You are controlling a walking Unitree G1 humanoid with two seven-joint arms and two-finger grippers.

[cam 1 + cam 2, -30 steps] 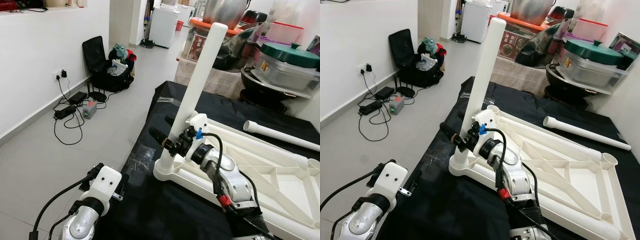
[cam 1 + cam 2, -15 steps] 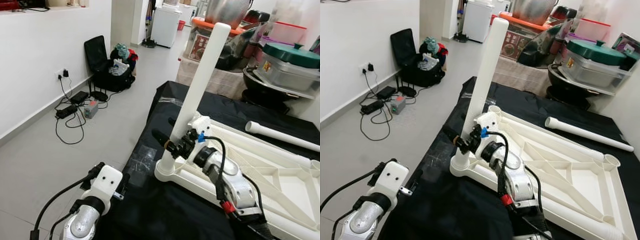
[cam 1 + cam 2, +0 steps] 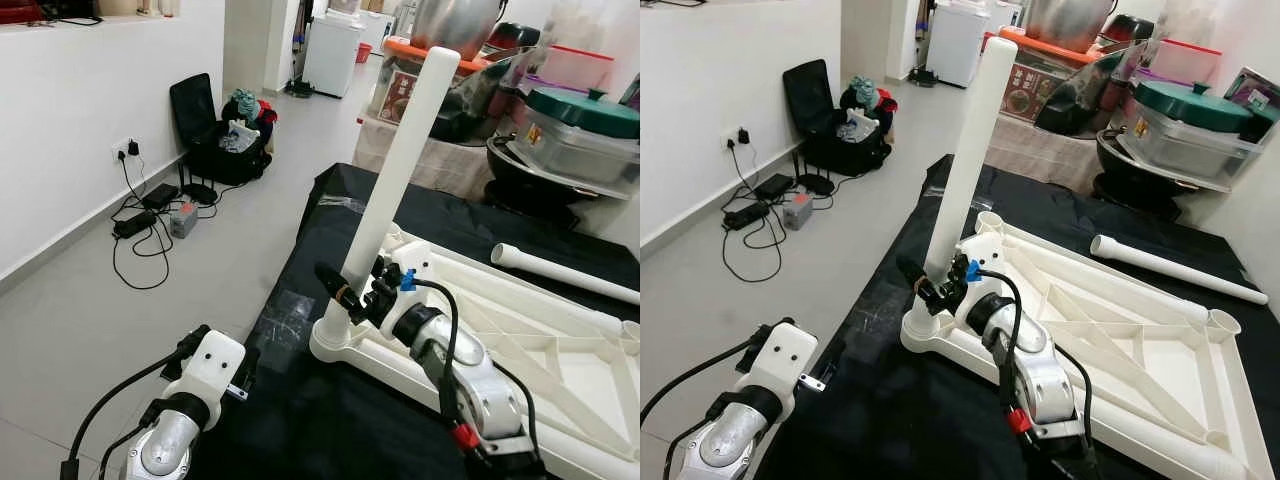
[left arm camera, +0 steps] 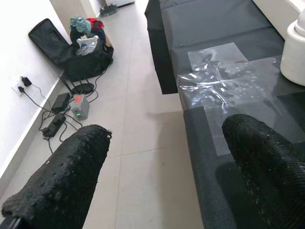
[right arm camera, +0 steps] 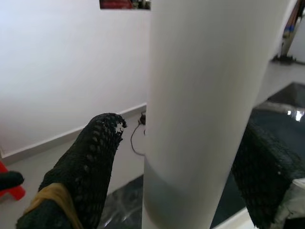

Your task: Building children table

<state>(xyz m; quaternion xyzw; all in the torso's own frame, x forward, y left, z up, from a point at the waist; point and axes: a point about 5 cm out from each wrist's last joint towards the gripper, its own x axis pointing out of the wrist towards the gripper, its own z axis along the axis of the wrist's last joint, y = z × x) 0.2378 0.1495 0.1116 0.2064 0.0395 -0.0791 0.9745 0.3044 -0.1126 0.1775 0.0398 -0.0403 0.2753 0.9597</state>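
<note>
A white tabletop (image 3: 560,345) lies upside down on the black-covered table (image 3: 330,200). One white leg (image 3: 400,170) stands tilted in its near-left corner socket (image 3: 335,345). My right gripper (image 3: 352,287) straddles this leg low down. In the right wrist view a finger (image 5: 86,162) stands a little apart from the leg (image 5: 205,109), so the gripper is open. A loose white leg (image 3: 560,272) lies on the cloth at the far right. My left gripper (image 4: 167,131) is open and holds nothing, low by the table's near-left edge.
A patch of clear tape (image 4: 224,71) shines on the cloth near the socket. On the floor to the left lie a black bag (image 3: 215,140) and cables with a power strip (image 3: 150,210). Pots and containers (image 3: 570,130) crowd the back right.
My right wrist has turned and shifted a little around the leg, and its near finger now points out to the left. The leg and my left arm have not moved.
</note>
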